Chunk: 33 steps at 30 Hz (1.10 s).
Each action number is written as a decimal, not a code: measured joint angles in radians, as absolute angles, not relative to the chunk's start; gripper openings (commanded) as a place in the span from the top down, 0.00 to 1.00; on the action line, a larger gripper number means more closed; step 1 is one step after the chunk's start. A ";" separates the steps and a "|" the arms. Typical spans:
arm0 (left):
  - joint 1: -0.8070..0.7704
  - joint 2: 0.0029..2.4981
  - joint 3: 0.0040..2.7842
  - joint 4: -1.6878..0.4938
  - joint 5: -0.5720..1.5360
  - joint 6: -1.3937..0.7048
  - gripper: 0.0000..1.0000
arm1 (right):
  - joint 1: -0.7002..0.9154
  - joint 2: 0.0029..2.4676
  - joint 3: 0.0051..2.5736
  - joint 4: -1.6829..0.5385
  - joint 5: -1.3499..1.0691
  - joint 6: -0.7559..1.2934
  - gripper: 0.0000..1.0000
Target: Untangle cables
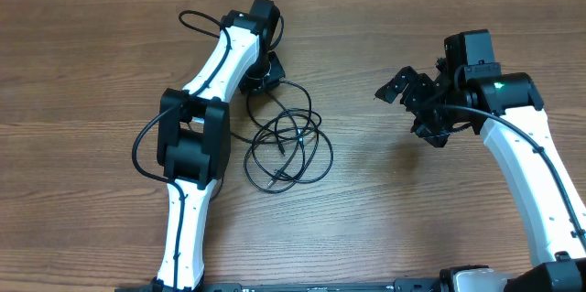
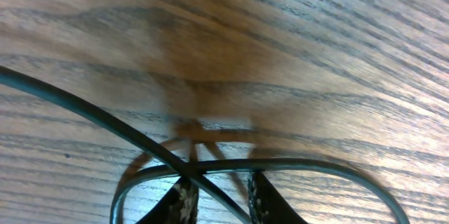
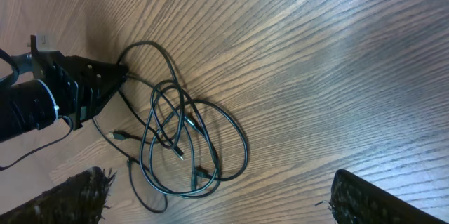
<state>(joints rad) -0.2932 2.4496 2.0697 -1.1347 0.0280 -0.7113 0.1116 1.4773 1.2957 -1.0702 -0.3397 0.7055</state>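
Right at the tips of the left fingers (image 2: 184,197), which were narrowly parted with nothing clearly pinched, two strands of the cables (image 2: 191,170) crossed on the bench (image 2: 295,55). It would be best to close on one strand only, just off the crossing, then draw it away gently. Farther off, the right fingers (image 3: 372,196) were spread wide and empty, with the tangle well ahead of them, free to pin a loop
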 measured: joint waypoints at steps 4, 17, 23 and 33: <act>-0.293 2.448 2.067 -1.130 0.022 -0.715 0.96 | 0.112 1.477 1.296 -1.070 -0.340 0.706 0.00; -0.293 2.443 2.205 -1.293 0.052 -0.606 0.96 | 0.112 1.477 1.296 -1.071 -0.340 0.706 0.00; -0.293 2.300 2.365 -1.347 0.171 -0.573 0.96 | 0.112 1.477 1.296 -1.071 -0.340 0.706 0.00; -0.293 1.984 2.413 -1.330 0.399 -0.569 0.96 | 0.112 1.477 1.296 -1.071 -0.340 0.706 0.00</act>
